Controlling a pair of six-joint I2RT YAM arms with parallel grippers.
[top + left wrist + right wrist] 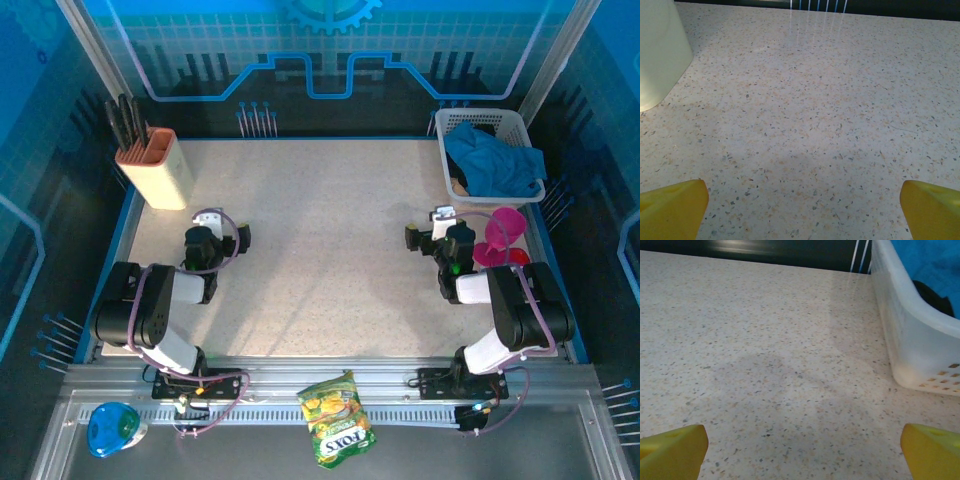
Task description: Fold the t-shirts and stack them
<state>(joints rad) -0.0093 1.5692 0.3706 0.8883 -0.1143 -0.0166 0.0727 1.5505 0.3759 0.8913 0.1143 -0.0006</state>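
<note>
Far R corner, teal t-shirt (495,162) bunched in wht basket (447,150).

Readable in the top view: one brand name, "FOXS", in pale capitals on a dark band across the green-and-yellow snack bag (337,418). Lettering set slightly askew, in line with the bag. Bag lying on the metal frame (270,385) at the near edge, between the two arm bases. Printed on the blue back wall (450,30): a gear-shaped emblem (330,10) in pale outline.
</note>
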